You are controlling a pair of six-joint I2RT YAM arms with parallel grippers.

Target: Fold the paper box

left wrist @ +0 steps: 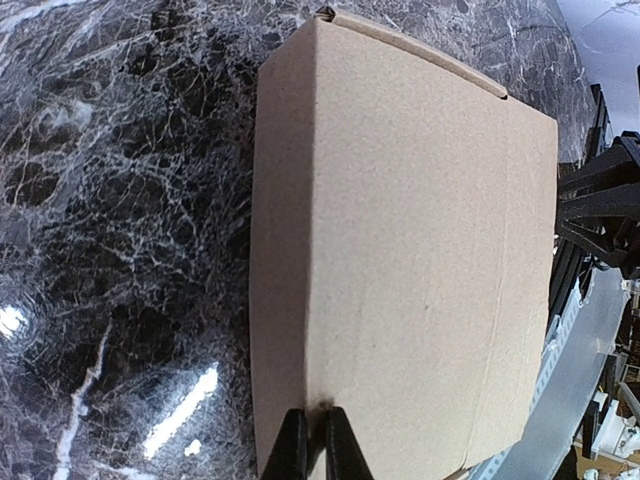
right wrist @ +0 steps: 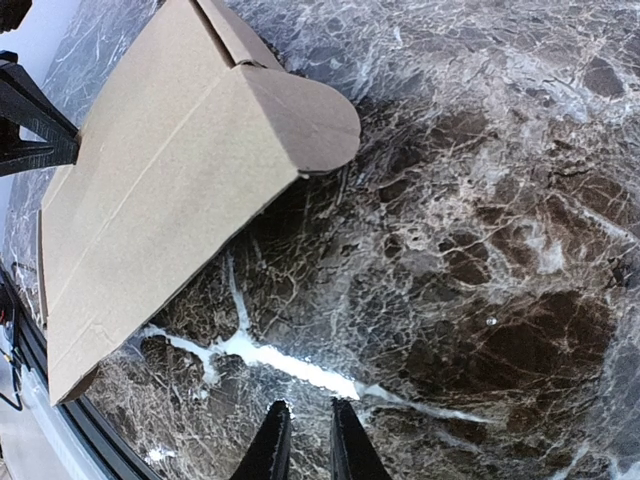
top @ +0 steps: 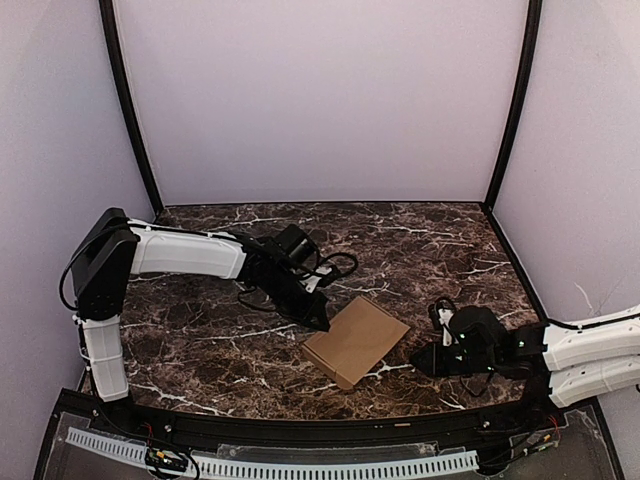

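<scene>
Closest in, the left gripper (left wrist: pixel 318 452) has its two dark fingers drawn nearly together. Their tips are set against the near edge of the paper box (left wrist: pixel 400 250), right where a crease runs away from them. They look to be pinching the cardboard at the edge. The dark marble table (top: pixel 200 340) spreads beneath both arms. The box lies flat on it as a closed, shallow brown carton, stretching straight ahead of the left fingers. For the right gripper (right wrist: pixel 305 442), the box sits ahead and off to its left, apart, with bare marble between. That gripper's fingers are also close together and hold nothing. At the box's end on that side, a rounded end flap (right wrist: pixel 305 120) juts out, lifted and untucked. The body of the carton seems formed, so the step in hand looks like closing this end. The next move likely calls for the left arm to pin the box while the right tips reach the flap and press it inward along its crease.
</scene>
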